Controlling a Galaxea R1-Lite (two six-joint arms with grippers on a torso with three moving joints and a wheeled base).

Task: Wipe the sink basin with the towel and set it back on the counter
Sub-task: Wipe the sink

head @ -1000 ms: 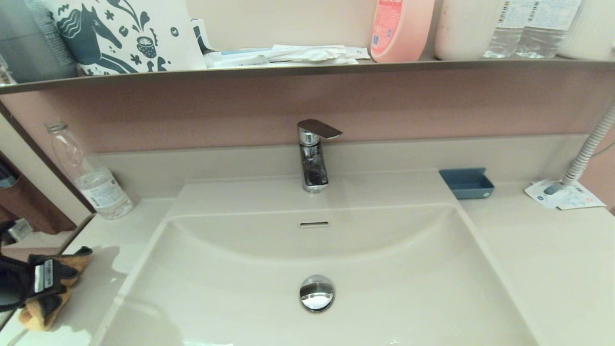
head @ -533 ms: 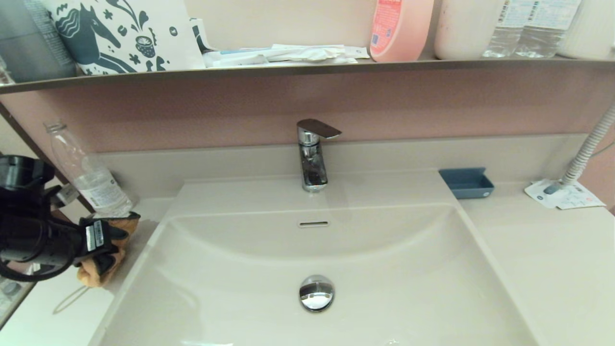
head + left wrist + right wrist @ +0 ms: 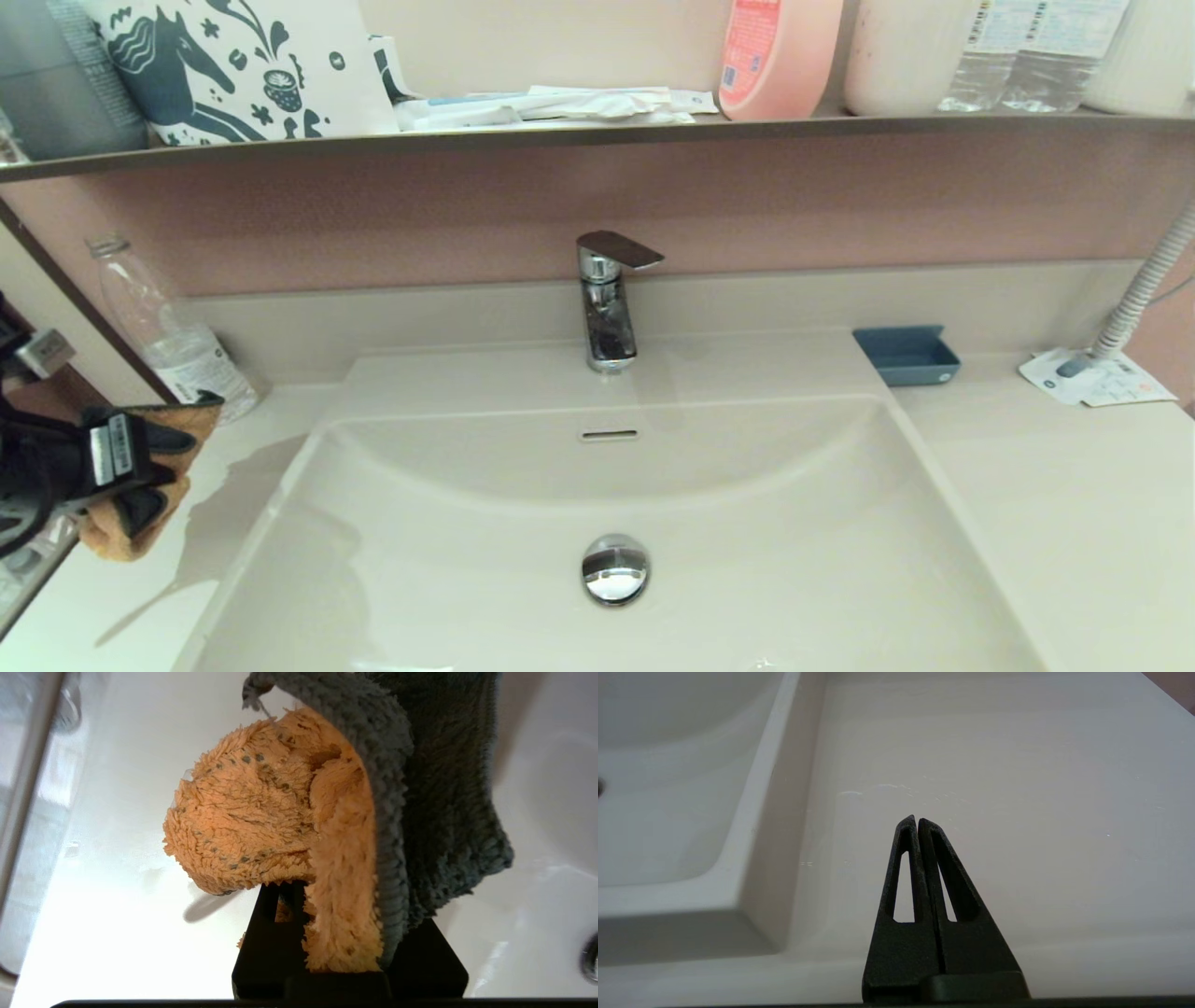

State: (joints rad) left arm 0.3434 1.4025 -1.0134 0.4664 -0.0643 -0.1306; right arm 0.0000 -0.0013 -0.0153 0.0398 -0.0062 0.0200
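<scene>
Over on the left stretch of the counter (image 3: 233, 439), beside the sink basin (image 3: 616, 495), that's where I'm working. Big picture first: the basin sits wide and pale in the middle, chrome drain stopper (image 3: 615, 568) near me, tap (image 3: 607, 303) at the far side. A clear bottle (image 3: 177, 345) stands far-left by the wall.

My left gripper (image 3: 140, 462) hangs above that left counter strip, fingers pinched tight on the towel (image 3: 126, 523). From the wrist, the towel (image 3: 289, 830) bunches in an orange wad with its grey side folded over, drooping past my fingertips. My right gripper (image 3: 917, 826) rests parked over the right counter, fingers pressed together, holding nothing.

Now the step as I read it: carry the cloth right, over the rim, and down into the bowl. I'd want the loose wad leading, not my fingers, so fabric meets the surface first. Keep the pinch firm; a floppy cloth like this can slip. Stay clear of the bottle, and sweep broad strokes toward the stopper.
</scene>
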